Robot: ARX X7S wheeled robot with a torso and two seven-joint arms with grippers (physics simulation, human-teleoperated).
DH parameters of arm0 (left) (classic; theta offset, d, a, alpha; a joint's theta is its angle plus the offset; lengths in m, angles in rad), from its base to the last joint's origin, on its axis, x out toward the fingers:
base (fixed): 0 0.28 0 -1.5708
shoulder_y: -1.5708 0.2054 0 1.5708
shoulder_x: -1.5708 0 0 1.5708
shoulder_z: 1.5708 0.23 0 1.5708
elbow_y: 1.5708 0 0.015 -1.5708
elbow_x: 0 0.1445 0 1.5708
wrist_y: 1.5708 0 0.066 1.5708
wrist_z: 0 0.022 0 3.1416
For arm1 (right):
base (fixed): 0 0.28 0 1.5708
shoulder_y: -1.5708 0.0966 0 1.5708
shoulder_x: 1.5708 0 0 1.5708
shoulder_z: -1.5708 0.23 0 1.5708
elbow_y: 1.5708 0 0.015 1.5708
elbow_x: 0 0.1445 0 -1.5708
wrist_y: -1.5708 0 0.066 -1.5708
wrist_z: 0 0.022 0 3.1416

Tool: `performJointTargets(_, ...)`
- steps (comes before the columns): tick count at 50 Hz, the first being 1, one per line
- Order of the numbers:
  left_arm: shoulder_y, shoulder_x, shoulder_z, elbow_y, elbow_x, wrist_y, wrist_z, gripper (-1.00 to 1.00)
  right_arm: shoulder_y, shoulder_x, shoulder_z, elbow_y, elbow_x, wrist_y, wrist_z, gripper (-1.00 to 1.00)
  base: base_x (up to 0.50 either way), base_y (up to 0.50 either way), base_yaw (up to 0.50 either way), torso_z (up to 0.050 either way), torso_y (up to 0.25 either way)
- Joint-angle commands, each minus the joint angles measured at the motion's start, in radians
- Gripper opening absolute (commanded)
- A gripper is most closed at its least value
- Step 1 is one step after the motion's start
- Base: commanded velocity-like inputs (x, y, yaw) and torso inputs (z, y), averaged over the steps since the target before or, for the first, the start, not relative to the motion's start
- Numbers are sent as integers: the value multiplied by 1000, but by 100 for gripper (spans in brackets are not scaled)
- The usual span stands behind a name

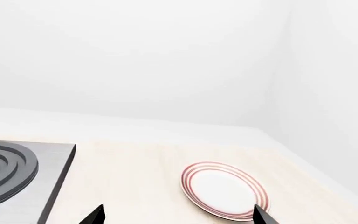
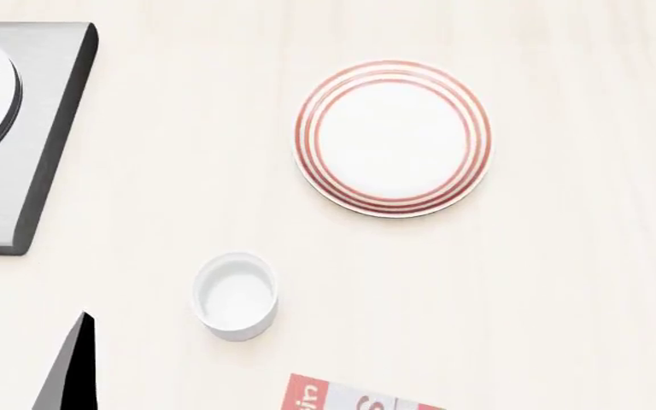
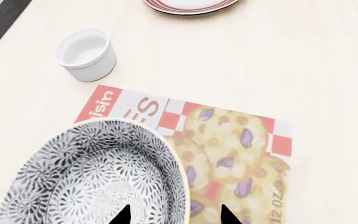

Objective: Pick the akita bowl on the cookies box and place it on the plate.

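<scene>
A: The right end effector [image 3: 174, 215] is seen only as two dark fingertips at the frame edge, one inside the akita bowl [image 3: 98, 179] and one outside its rim. The wall is straddled, but whether it is clamped cannot be told.

B: And the left end effector [image 1: 177, 215]?

A: Two dark tips are shown widely parted, with nothing held between them. In the head view only a dark wedge at the lower left edge is seen.

B: Where is the bowl placed?

A: It is set on the cookies box [image 3: 229, 154], over the box's lettered end. Bowl and box are both cut off by the frame, and part of the lettering is hidden. Nothing is held in the bowl.

B: What lies around the box?

A: A small white cup [image 3: 87, 53], empty, stands just beyond the box's lettered corner on the tabletop [image 2: 556, 282]. Farther beyond the box the plate [image 2: 395, 138] is laid, with nothing on it. A stove [image 2: 14, 137] is cut off well to the cup's side.
</scene>
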Motion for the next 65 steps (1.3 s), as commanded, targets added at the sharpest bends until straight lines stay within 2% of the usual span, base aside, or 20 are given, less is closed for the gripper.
performJointTargets(1,-1,-3,2,-2,-3,5,-2,100,-17,-4,15,16,-1,-7,-1,-100,0,0,0,0,0)
performJointTargets(20,-3,-8,9,-3,-4,9,-6,100,-32,4,33,11,-15,1,-3,-100,0,0,0,0,0)
performJointTargets(37,-2,-10,10,-4,-15,17,-9,100,43,38,63,-111,-37,40,-1,-100,0,0,0,0,0)
performJointTargets(46,-3,-12,16,-7,-11,18,-10,100,115,91,70,-156,42,42,-24,-100,0,0,0,0,0)
performJointTargets(65,-5,-23,8,-6,-27,22,-17,100,223,135,117,-84,248,-56,-172,-100,0,0,0,0,0)
